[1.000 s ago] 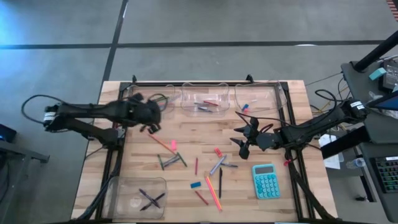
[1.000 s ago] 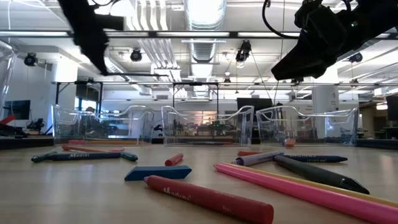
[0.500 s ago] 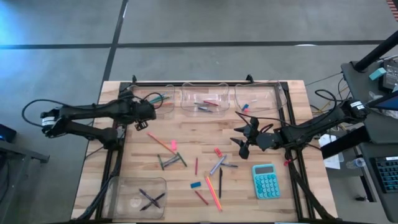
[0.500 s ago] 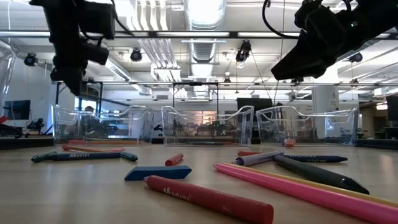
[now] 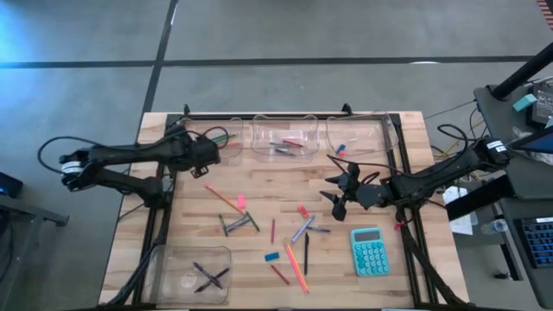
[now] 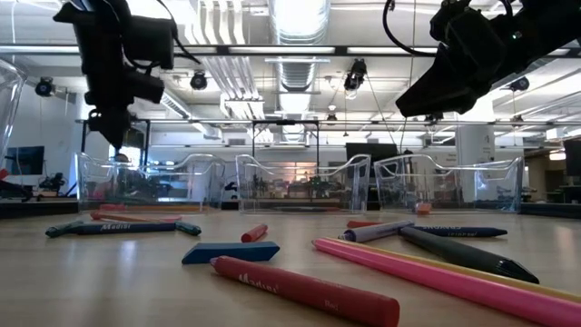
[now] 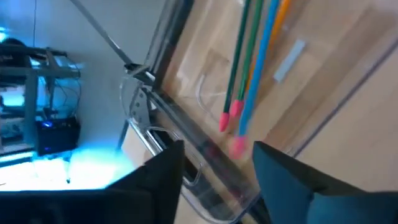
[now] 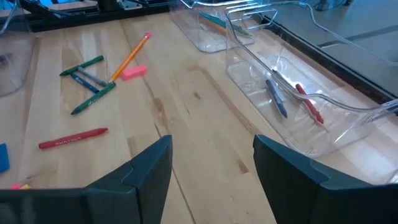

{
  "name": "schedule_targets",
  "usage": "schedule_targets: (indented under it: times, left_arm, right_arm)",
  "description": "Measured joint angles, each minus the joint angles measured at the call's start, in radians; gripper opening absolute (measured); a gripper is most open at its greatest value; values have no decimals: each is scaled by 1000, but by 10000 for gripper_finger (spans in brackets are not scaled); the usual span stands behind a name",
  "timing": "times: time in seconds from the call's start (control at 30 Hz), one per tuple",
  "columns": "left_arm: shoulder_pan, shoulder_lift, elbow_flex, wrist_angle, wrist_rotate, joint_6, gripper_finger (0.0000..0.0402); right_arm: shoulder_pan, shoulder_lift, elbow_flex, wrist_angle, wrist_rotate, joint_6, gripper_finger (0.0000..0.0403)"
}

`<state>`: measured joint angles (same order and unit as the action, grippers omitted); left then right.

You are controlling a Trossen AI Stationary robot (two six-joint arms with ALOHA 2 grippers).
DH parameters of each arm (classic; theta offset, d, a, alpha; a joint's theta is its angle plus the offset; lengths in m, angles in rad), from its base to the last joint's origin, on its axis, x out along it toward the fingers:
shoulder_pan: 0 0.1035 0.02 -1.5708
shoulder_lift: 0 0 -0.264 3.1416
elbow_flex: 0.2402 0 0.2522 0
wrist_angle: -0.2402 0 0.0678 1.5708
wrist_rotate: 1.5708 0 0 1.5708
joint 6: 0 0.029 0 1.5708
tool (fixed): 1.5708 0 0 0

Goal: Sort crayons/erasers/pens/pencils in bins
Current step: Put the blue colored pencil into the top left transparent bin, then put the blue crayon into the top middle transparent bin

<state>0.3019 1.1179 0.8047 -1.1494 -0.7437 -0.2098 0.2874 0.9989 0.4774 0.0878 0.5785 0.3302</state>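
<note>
My left gripper (image 5: 212, 149) hangs open over the far-left bin (image 5: 226, 123), fingers slanting down, nothing between them (image 7: 217, 168). Green, blue and orange pencils (image 7: 249, 68) lie flat on that bin's floor. My right gripper (image 5: 333, 193) hovers open above the table's right middle and holds nothing (image 8: 211, 162). An orange pencil (image 5: 223, 199), a pink eraser (image 5: 241, 201), green and grey crayons (image 5: 238, 223), a blue eraser (image 5: 272, 257), a black pen (image 5: 306, 252) and pink and orange pencils (image 5: 298, 268) lie loose on the wood.
Two more clear bins (image 5: 285, 138) (image 5: 359, 136) stand along the far edge, with a few items inside. A fourth bin (image 5: 190, 272) at the near left holds dark pens. A teal calculator (image 5: 370, 250) lies at the near right. A black frame rail (image 5: 285, 115) runs along the far side.
My left gripper has come down and swung toward the table's far-left corner, over the far-left bin, and its fingers have tipped more steeply downward. My right arm has kept still.
</note>
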Motion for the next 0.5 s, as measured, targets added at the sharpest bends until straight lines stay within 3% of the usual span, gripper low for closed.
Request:
schedule_targets:
  times: [0.1,0.2,0.5]
  left_arm:
    - [-3,-18,24,35,-2,-81,204]
    - [-40,-66,18,182,42,-98,210]
    - [-271,-183,-194,1164,376,76,193]
  right_arm:
    - [0,0,0,0,0,0,215]
    - [0,0,0,0,0,11,215]
    - [0,0,0,-1,0,8,215]
